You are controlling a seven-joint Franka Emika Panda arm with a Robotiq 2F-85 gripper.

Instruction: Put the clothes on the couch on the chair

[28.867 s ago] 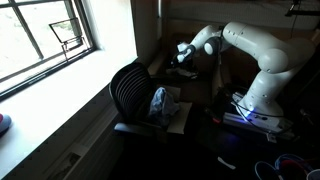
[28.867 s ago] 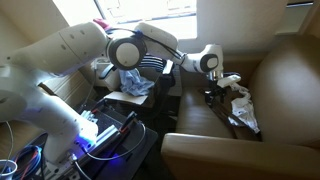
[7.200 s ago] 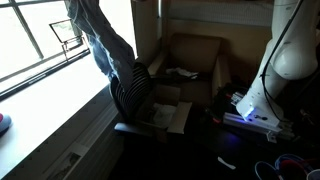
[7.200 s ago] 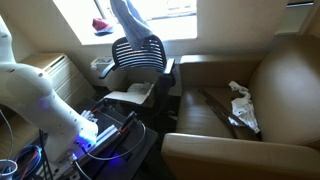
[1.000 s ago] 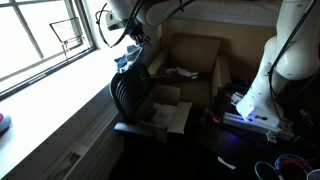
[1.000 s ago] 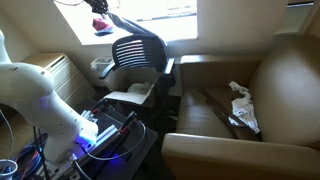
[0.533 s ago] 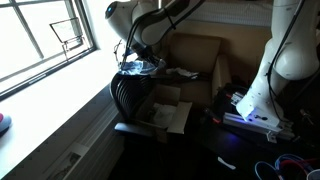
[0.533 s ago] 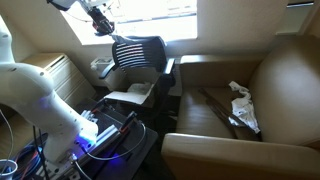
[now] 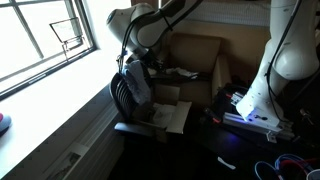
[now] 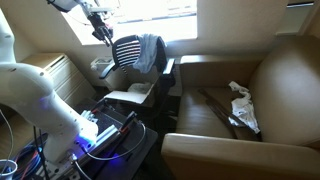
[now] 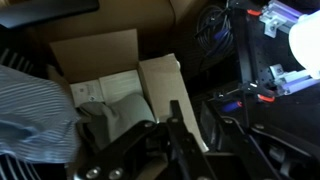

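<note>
end effector (image 10: 100, 30) up beside the top of the black chair (image 10: 128, 52), on the window (image 10: 170, 8) side, close to the ribbed back. opening width: slightly open. dark fingers (image 11: 177, 125) in the wrist view blurred against the clutter below. apart from the cloth in an exterior view.

dark grey-blue garment (image 10: 151, 52) draped over the top edge of the chair back, hanging down the side nearer the couch (image 10: 270, 70). same garment (image 9: 138, 85) in both exterior views, covering part of the ribs. striped pale blue cloth (image 11: 35, 110) at the left edge of the wrist view, bunched and soft.

open cardboard box with flaps on the chair seat, under the hanging cloth, also plain in the wrist view.

more clothes on the brown couch seat, well apart from the chair: pale crumpled piece (image 10: 240, 105) near the far arm, dark piece (image 10: 213, 100) just beside it, touching or nearly so.

white arm (image 9: 160, 15) reaching over from the right, above the couch and across to the chair top.
</note>
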